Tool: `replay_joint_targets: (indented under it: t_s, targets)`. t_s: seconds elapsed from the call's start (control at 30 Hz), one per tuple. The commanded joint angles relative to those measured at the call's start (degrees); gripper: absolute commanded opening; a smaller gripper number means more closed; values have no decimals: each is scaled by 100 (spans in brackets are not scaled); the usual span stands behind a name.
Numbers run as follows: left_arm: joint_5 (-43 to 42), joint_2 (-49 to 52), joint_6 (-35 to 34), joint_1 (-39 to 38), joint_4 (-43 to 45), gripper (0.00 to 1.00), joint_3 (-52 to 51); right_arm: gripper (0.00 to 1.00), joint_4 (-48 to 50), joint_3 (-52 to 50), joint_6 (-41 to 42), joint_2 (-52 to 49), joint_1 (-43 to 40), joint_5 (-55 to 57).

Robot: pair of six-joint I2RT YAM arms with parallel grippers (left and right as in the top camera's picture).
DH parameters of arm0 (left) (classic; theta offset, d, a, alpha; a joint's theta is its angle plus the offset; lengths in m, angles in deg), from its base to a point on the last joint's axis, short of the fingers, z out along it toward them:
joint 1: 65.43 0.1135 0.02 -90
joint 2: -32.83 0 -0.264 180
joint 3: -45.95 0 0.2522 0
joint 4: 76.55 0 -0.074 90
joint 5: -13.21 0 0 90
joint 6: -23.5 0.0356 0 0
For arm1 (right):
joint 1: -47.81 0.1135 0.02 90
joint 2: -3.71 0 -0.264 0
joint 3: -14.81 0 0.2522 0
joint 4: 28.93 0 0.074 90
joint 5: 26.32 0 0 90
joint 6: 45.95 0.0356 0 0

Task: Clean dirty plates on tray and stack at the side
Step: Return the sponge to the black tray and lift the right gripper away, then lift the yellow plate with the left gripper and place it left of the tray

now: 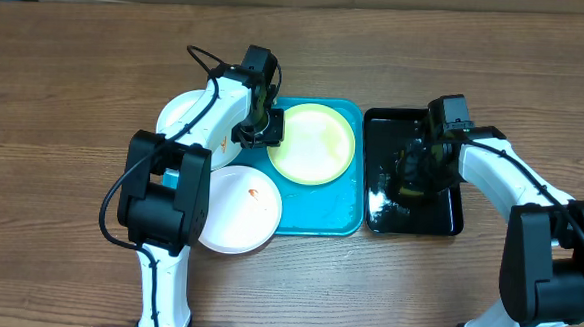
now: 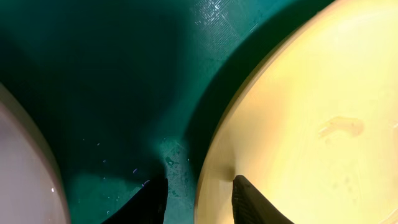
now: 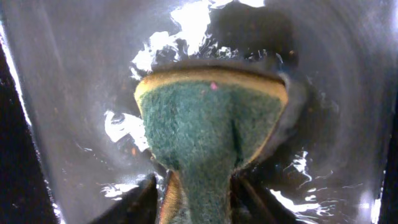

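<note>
The green plate (image 1: pixel 313 143) filled the tray's (image 1: pixel 322 207) far half; bare floor showed near-right. A white plate (image 1: pixel 237 213) overhung its left rim.

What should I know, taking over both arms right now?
Left end effector: open, straddling the green plate's left rim on the blue tray.
Right end effector: over the black tray, sponge between its jaws; grip unclear.
Near white plate: overlaps the blue tray's corner, orange smear showing.
Far white plate: on the tray's far left, partly hidden.
Done: green plate shows no smear.
Left: wipe the near white plate, check the far one, stack all three.
</note>
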Motion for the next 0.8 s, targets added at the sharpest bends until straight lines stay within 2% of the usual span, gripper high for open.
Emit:
replay_joint_targets:
  t_s: [0.0,0.13,0.2,0.37,0.53,0.57,0.6,0.63,0.67,0.73,0.77]
  targets:
    - [22,72,17,-50,-13,36,-11,53,-101,208,-13,39,15,52]
    - [48,72,199,-61,-39,37,-28,58,-968,1040,-101,74,-42,50]
    - [44,72,205,-68,-22,42,-31,60,-1392,1569,-175,105,-122,55]
    - [44,72,203,-79,72,50,-31,99,-1985,2684,13,107,-638,50]
    - [46,72,201,-105,92,49,-33,100,-2026,2935,199,103,-1491,-118]
    - [57,72,203,-120,92,45,-42,100,-2024,2916,197,103,-1606,-144]
    - [59,72,201,-155,94,32,-76,100,-2028,2892,199,103,-1779,-146]
    - [57,72,199,-175,118,24,-101,100,-2015,2892,197,103,-1862,-142]
    - [57,72,157,-199,166,22,-140,100,-2002,2892,197,103,-1926,-142]
    - [55,72,138,-254,243,29,-190,100,-2002,2892,195,103,-2028,-142]
    - [52,72,138,-267,245,25,-192,100,-2002,2892,195,103,-2063,-142]
